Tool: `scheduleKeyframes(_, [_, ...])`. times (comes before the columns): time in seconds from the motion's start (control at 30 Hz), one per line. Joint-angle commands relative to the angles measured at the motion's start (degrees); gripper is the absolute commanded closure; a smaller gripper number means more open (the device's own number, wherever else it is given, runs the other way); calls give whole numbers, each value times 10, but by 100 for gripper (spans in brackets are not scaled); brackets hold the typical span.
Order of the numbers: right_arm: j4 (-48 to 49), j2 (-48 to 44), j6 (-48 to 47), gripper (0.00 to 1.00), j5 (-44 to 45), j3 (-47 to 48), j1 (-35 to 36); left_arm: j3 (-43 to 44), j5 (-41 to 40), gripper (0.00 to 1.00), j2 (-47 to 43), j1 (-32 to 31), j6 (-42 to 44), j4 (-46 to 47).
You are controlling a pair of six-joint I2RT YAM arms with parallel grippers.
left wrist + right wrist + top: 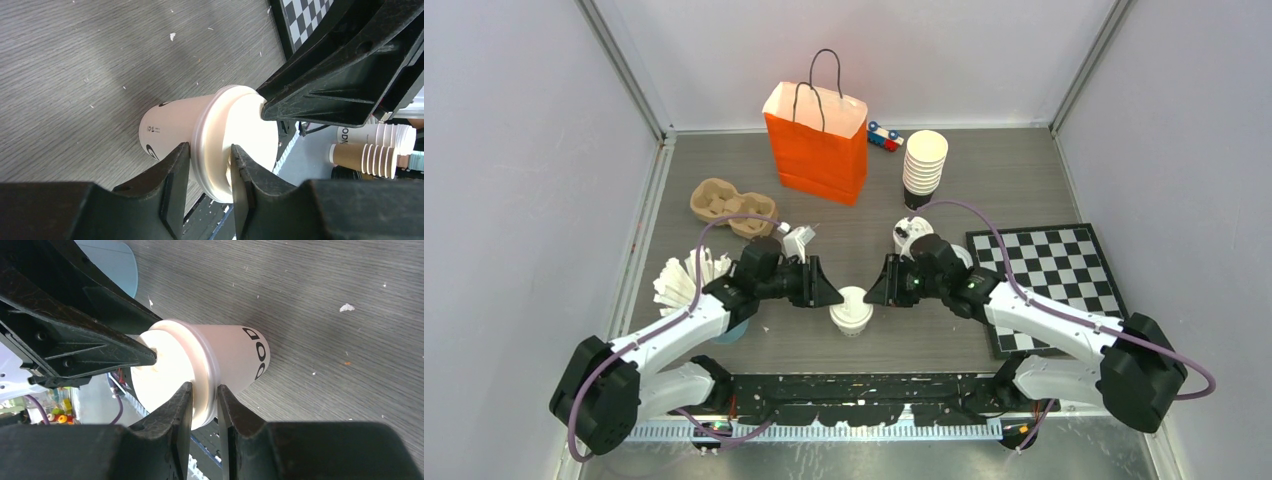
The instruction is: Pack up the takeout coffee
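Small white paper cup [852, 322] with its round white plastic lid [851, 300] stands upright on the grey wood-grain table [984, 180], near-centre, at 6 o'clock from the tall orange paper bag [819, 140].

Left gripper [834, 293] sits at the cup's 9 o'clock, right gripper [872, 290] at 3, both tips on the lid.

Right wrist view: right gripper's jaws pinch the lid's rim, one finger on the top face, one under the lip against the cup wall.

Left wrist view: left gripper's jaws straddle the rim the same way, drawn in close. I can't tell if they actually clamp.

My read: opposed holds at the rim stop the cup tipping or sliding and let me seat the lid square before any lift.

Cup isn't in the bag yet; bag is well apart at 12.

Risk as I judge it: a rim-only hold could pop the lid off instead of carrying the cup.

What looks like a second lidded cup [912, 233] waits just behind the right gripper, at its 1 o'clock.
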Motion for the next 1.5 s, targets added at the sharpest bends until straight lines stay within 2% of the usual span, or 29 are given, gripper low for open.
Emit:
scheduleKeyframes(0.0, [4, 4, 11, 73, 31, -51, -2, -31, -43, 66, 13, -6, 16, -9])
scheduleKeyframes(0.2, [11, -1, 4, 72, 38, -74, -4, -37, -38, 67, 20, -8, 18, 0])
scheduleKeyframes(0.33, [-37, -20, -17, 66, 34, -15, -4, 5, -21, 61, 13, -9, 12, -23])
scheduleKeyframes(0.47, [-110, -35, -48, 52, 43, 64, -4, 67, -12, 51, 5, -9, 20, -67])
scheduleKeyframes(0.53, [-141, -42, -59, 43, 47, 97, -4, 109, -16, 46, 0, -9, 29, -98])
scheduleKeyframes(0.63, [-171, -54, -73, 29, 51, 130, -3, 175, -40, 41, -5, -8, 47, -154])
scheduleKeyframes(0.67, [-179, -57, -76, 20, 51, 137, -2, 197, -50, 39, -7, -9, 55, -172])
scheduleKeyframes(0.73, [-192, -59, -87, 15, 57, 151, 2, 234, -71, 36, -12, -8, 70, -208])
scheduleKeyframes(0.87, [-220, -50, -108, 13, 110, 180, 34, 281, -125, 26, -43, -8, 95, -276])
scheduleKeyframes(0.9, [-221, -48, -111, 13, 120, 185, 43, 286, -138, 21, -56, -9, 99, -289])
scheduleKeyframes(0.93, [-221, -46, -115, 13, 131, 190, 55, 289, -150, 7, -68, -8, 101, -304])
scheduleKeyframes(0.97, [-223, -42, -119, 13, 161, 196, 68, 291, -160, 1, -81, -8, 104, -318])
scheduleKeyframes(1.2, [-226, 9, -170, 10, 249, 240, 157, 301, -215, 0, -191, -8, 103, -408])
scheduleKeyframes(1.47, [-219, 80, -223, 9, 297, 275, 208, 294, -261, 0, -262, -9, 100, -459])
